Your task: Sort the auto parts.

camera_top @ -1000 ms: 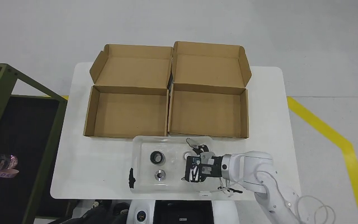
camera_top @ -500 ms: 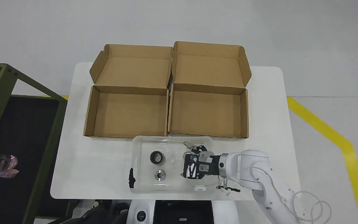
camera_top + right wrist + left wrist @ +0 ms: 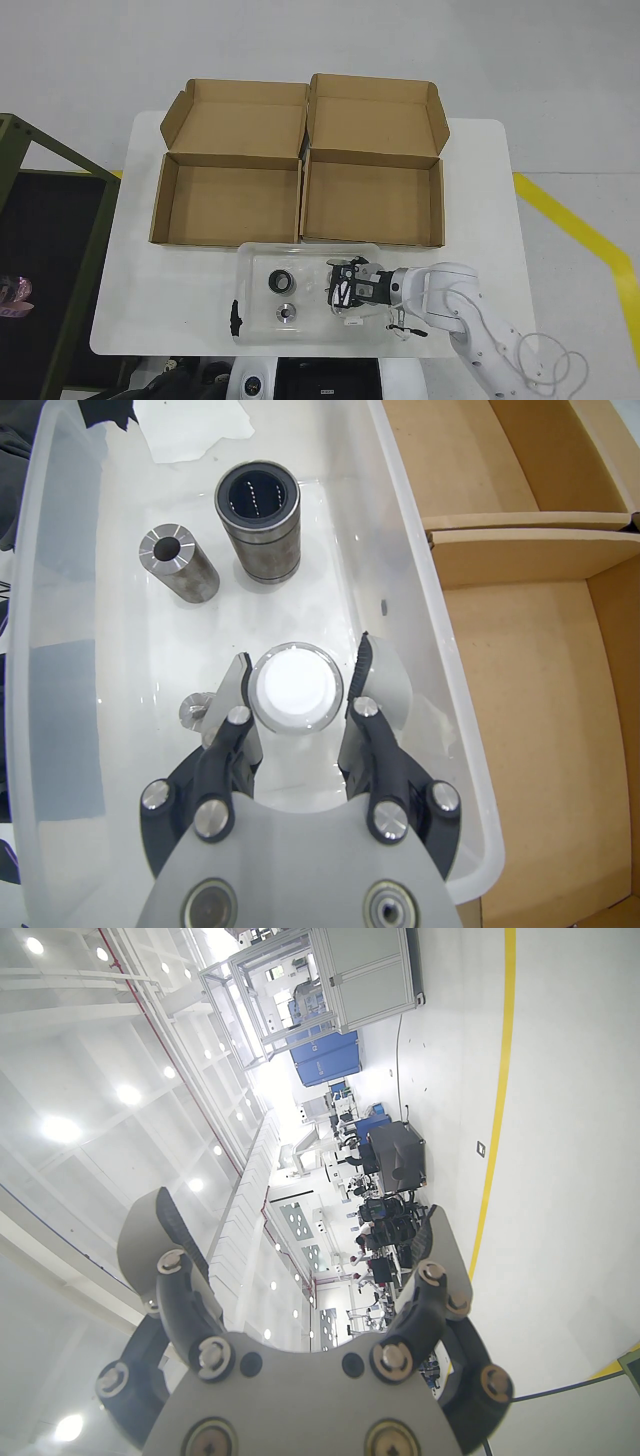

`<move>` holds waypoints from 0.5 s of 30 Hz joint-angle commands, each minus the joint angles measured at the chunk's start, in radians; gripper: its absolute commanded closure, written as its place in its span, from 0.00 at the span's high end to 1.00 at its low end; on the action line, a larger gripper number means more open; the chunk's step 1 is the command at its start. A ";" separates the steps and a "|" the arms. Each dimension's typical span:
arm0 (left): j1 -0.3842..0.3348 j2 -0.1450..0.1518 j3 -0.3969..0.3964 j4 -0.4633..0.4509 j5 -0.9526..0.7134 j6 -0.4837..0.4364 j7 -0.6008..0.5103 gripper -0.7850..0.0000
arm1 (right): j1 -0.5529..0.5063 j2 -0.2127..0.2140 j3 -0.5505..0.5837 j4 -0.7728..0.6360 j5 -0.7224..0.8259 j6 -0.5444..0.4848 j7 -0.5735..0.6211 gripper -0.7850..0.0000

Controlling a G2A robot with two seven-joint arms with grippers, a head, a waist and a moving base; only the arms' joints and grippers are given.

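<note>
Now | right end effector (image 3: pixel 303 657) edged further into bin (image 3: pixel 411 550) | spread astride white part (image 3: pixel 296 687) | left end effector (image 3: pixel 297 1207) spread

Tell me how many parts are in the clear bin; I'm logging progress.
4: bearing and steel sleeve side by side, white round part between the right gripper's fingers, small metal piece beside it. Others may be hidden.

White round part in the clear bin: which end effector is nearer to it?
Right. The right end effector straddles the white round part; the left end effector points out into the room.
</note>
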 commanded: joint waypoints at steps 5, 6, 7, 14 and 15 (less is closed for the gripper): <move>0.000 0.000 0.000 0.000 0.000 0.000 0.000 1.00 | 0.003 0.004 -0.002 -0.002 0.022 -0.011 -0.013 0.00; 0.000 0.000 0.000 0.000 0.000 0.000 0.000 1.00 | 0.003 0.005 -0.001 -0.004 0.029 -0.014 -0.016 0.00; 0.000 0.000 0.000 0.000 0.000 0.000 0.000 1.00 | 0.003 0.006 0.001 -0.008 0.037 -0.018 -0.020 0.00; 0.000 0.000 0.000 0.000 0.000 0.000 0.000 1.00 | 0.007 0.014 0.017 -0.054 0.119 -0.056 -0.058 0.00; 0.000 0.000 0.000 0.000 0.000 0.000 0.000 1.00 | 0.009 0.015 0.020 -0.061 0.132 -0.058 -0.064 0.00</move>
